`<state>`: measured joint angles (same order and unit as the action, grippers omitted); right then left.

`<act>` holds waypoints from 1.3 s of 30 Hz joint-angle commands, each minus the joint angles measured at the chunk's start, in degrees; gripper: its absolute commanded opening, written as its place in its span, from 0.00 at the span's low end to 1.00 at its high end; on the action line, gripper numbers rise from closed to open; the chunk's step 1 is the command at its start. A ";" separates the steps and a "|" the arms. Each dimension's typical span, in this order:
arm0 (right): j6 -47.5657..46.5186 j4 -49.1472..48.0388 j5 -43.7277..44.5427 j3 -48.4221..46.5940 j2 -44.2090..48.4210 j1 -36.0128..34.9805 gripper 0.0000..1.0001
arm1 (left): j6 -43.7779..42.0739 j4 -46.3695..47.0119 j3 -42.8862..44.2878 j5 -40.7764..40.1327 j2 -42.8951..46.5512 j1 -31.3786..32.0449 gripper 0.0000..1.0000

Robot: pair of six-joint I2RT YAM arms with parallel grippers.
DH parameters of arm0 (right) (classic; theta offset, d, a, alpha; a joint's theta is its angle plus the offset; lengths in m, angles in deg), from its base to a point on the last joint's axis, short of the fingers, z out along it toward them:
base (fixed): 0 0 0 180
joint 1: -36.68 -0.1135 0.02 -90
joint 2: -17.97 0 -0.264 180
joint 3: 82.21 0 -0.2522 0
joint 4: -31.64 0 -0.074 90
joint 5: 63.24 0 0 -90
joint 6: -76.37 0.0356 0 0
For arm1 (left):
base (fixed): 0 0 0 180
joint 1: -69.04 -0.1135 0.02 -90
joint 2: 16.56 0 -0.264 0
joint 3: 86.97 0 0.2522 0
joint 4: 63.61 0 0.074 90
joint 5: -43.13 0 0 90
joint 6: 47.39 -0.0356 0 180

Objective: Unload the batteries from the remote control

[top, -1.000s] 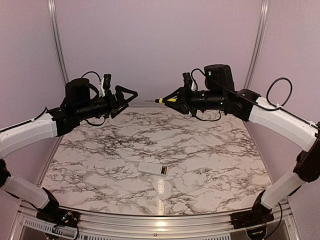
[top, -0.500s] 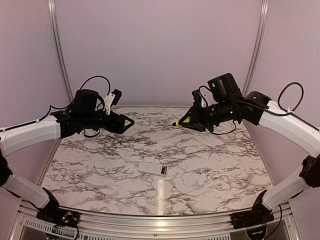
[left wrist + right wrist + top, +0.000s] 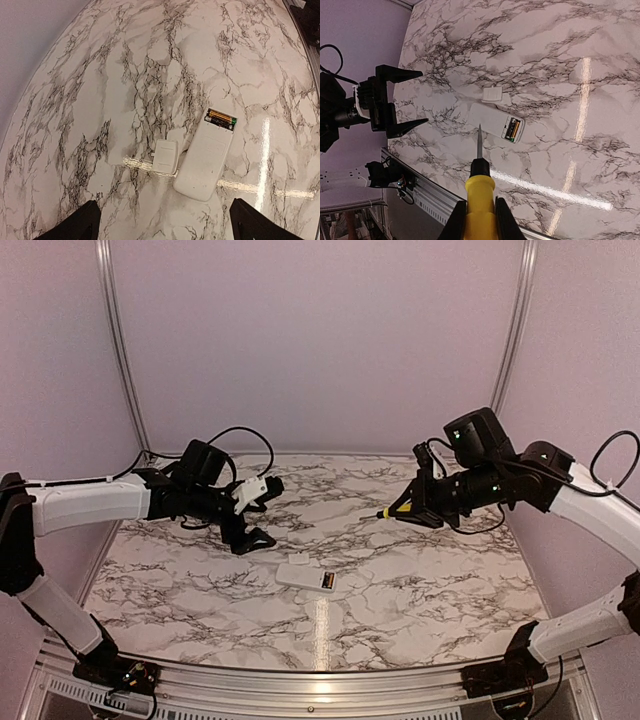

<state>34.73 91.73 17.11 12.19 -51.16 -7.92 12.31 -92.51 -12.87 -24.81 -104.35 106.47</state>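
Observation:
The white remote control (image 3: 303, 575) lies flat near the table's front middle, with its battery recess open at the right end. The batteries (image 3: 327, 581) sit in that recess and show as dark and brassy in the left wrist view (image 3: 221, 119) and in the right wrist view (image 3: 512, 129). My left gripper (image 3: 268, 512) is open and empty, hovering behind and left of the remote (image 3: 205, 157). My right gripper (image 3: 405, 508) is shut on a yellow-handled tool (image 3: 480, 200), held above the table to the remote's right, with its thin tip pointing toward the remote (image 3: 492, 121).
A small white battery cover (image 3: 165, 156) lies loose on the marble table (image 3: 450, 580), touching or just beside the remote's far long side. Metal rails and purple walls bound the table on all sides.
Both arms have come down from high above the table. The left gripper moved down and right toward the remote. The right gripper moved down and right with the tool, now tilted downward.

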 commanded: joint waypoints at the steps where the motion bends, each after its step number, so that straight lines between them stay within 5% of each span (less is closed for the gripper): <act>1: 2.54 2.94 2.35 0.26 1.26 0.22 0.00 | -13.46 -7.16 1.92 1.11 -2.86 2.12 0.94; 39: 0.10 1.55 3.59 1.52 -2.81 2.21 0.00 | -22.85 -13.96 12.99 3.02 -22.63 7.31 0.88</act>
<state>34.81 93.44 19.42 16.98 -53.52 -6.19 -9.51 -104.68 -2.54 -21.84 -124.26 113.58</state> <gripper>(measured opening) 0.149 0.880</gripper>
